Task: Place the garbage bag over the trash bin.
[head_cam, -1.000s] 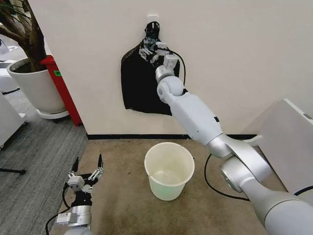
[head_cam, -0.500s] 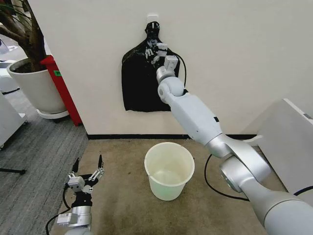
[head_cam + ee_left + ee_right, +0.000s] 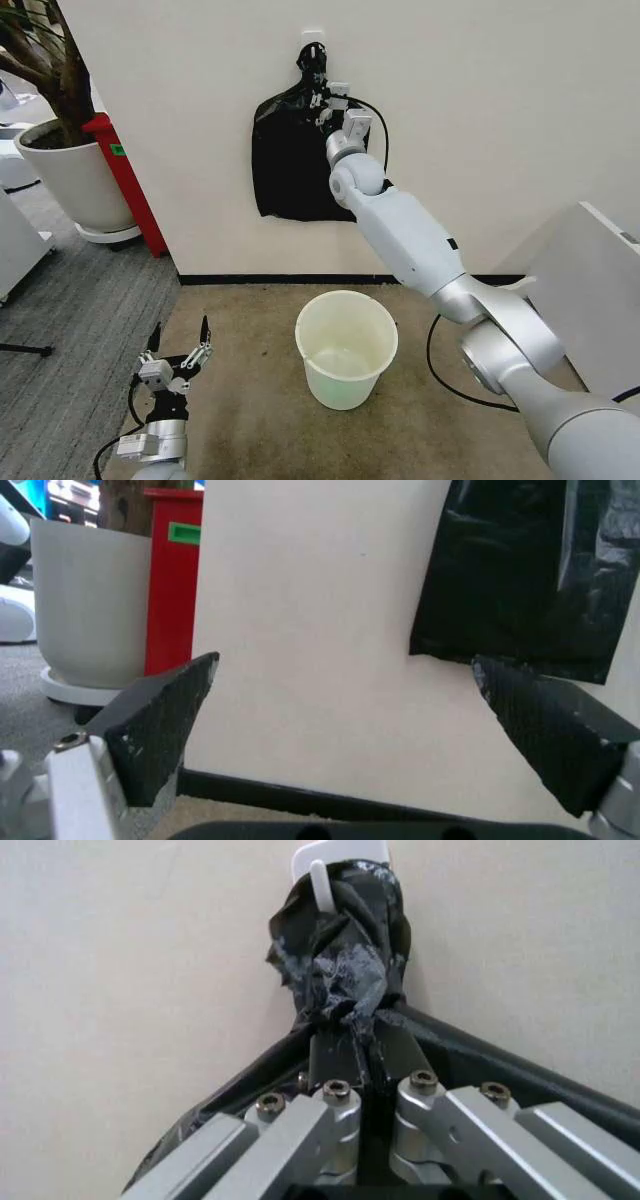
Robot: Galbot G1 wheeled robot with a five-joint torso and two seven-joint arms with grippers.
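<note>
Right gripper (image 3: 362,1065) fingers pinching knotted bundle (image 3: 345,982)

To my left I see a white planter pot (image 3: 72,185) with a tree (image 3: 45,60); red stand (image 3: 125,175) beside it against the wall (image 3: 500,100).

Even, bright indoor light — soft shadows only. The wall (image 3: 480,120) looks evenly lit; the black bag (image 3: 290,150) shows faint gloss. In the left wrist view, near fingers (image 3: 160,720) blur — edges soft.
</note>
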